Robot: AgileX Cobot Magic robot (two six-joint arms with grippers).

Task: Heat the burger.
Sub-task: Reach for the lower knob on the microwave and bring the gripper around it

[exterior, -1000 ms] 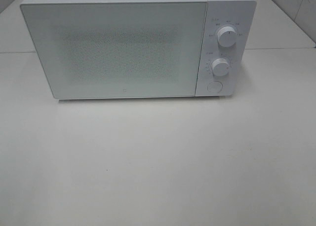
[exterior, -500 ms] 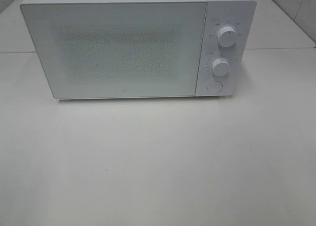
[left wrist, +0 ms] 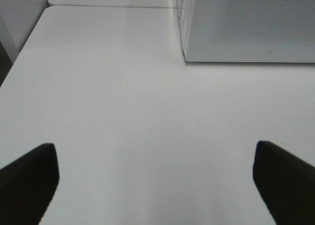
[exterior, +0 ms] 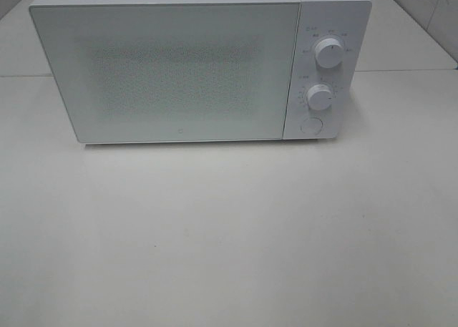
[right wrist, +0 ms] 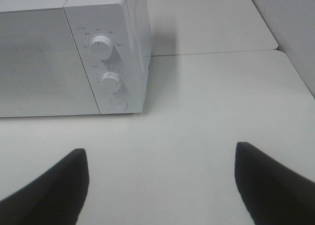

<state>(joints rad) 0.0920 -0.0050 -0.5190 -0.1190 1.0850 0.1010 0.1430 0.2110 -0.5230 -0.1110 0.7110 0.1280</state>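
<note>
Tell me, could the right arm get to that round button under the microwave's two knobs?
Probably yes: the round button lies just ahead of the open right gripper, with only bare table between them.

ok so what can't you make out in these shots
Burger: in no view; the microwave's frosted door hides the inside.
Dial labels: too small, exterior high and right wrist.
Left gripper, right gripper: only fingertips, cut off by wrist views' edges.
</note>
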